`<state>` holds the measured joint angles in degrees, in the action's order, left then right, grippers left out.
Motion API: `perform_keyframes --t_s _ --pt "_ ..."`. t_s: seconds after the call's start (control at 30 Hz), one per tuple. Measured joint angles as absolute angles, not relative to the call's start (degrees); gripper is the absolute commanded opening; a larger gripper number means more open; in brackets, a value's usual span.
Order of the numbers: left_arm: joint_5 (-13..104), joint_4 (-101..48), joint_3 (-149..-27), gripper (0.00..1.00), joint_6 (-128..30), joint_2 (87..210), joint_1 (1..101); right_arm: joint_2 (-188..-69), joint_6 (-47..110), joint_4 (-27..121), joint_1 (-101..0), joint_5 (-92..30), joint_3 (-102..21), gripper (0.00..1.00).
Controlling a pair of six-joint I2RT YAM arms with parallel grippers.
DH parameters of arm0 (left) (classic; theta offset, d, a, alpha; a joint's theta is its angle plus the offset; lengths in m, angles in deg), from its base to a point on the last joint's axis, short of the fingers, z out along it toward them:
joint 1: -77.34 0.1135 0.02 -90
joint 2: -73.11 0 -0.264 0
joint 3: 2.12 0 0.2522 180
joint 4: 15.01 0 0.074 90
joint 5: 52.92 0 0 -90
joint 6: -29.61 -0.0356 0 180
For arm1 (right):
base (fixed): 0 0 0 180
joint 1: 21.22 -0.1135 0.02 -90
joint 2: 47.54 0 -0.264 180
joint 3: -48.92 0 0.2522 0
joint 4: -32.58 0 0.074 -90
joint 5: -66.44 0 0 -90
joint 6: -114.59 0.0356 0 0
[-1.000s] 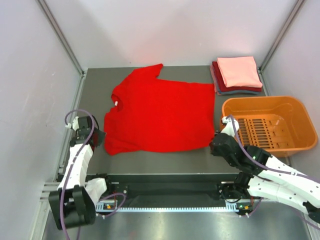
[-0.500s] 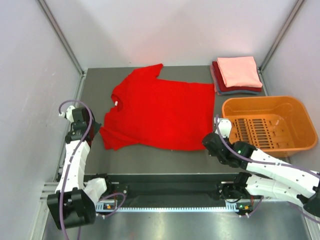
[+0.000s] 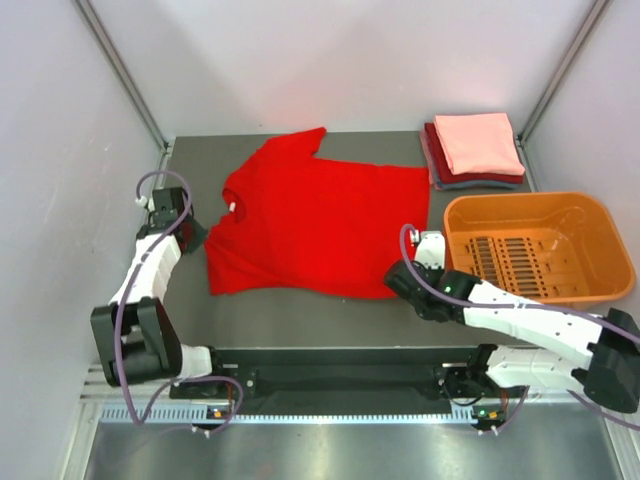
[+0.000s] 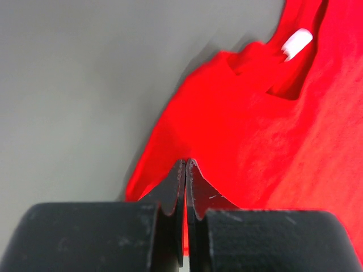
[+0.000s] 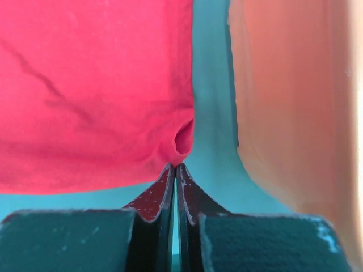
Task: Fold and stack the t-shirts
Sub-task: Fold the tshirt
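The bright red t-shirt (image 3: 320, 225) lies spread on the grey table, its collar to the left. My left gripper (image 3: 192, 235) is shut on its near left sleeve, and red cloth shows between the jaws in the left wrist view (image 4: 186, 161). My right gripper (image 3: 397, 281) is shut on the shirt's near right hem corner, which puckers at the fingertips in the right wrist view (image 5: 175, 165). Folded squares are stacked at the back right: salmon-pink (image 3: 478, 143) on top, then dark red (image 3: 432, 150), with grey-blue (image 3: 480, 186) at the bottom.
The orange plastic basket (image 3: 592, 250) stands at the right, close beside my right arm, and it fills the right side of the right wrist view (image 5: 289, 102). White walls enclose the table on the left, back and right. A metal rail runs along the near edge.
The left gripper has moved away from the near edge and dragged the shirt's near side with it. The near left sleeve has been drawn in. The right gripper has shifted left.
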<state>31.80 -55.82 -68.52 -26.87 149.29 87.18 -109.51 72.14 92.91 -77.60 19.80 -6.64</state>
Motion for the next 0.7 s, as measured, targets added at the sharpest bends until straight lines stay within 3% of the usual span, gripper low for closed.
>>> perform_keyframes --t_s 0.7 --pt "41.0 -53.9 -86.4 0.00 -29.3 170.6 86.6 -120.3 61.5 86.4 -66.8 18.7 -10.1 0.00"
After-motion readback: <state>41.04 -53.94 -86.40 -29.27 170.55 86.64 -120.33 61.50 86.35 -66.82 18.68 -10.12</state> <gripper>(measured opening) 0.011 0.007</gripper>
